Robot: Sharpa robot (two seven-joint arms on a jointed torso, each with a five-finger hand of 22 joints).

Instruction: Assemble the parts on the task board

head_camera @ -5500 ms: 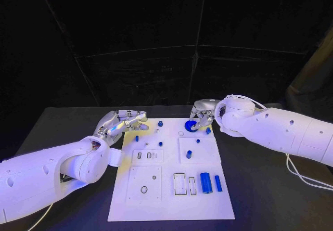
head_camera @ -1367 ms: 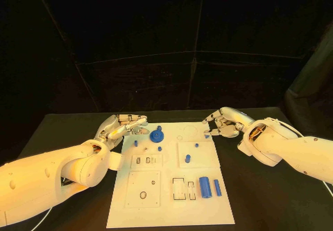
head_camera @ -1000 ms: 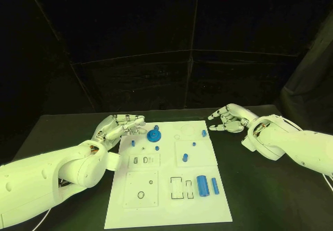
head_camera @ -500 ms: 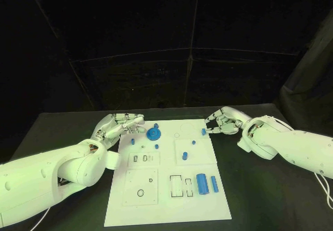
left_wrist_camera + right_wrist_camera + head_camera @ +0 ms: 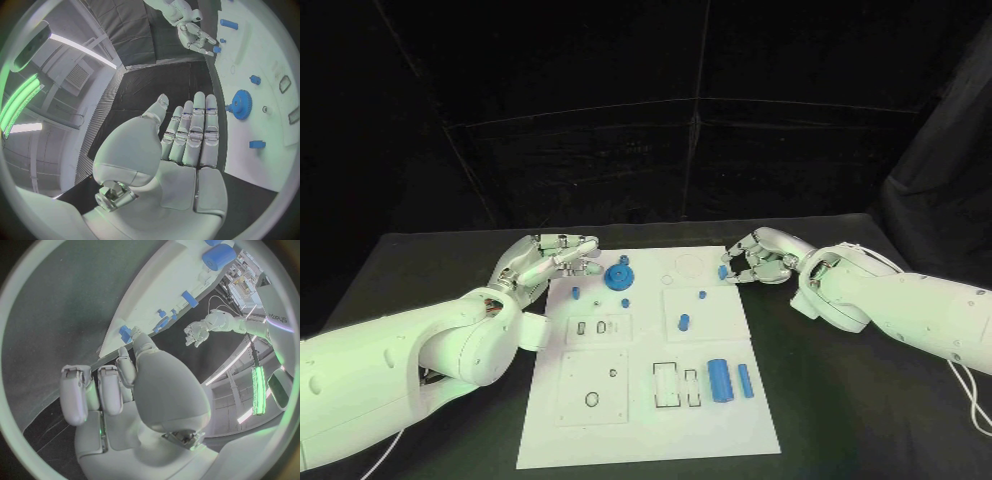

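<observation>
Here, blue parts [image 5: 723, 381] (pegs, cylinders) dot the task board [image 5: 646, 430].

Two white, smooth-shelled arms, bulbous at joints. Left hand [image 5: 548, 256] and right hand [image 5: 759, 256] silver, segmented fingers, pale pads. Thin white cable [image 5: 966, 395] behind right arm.
</observation>
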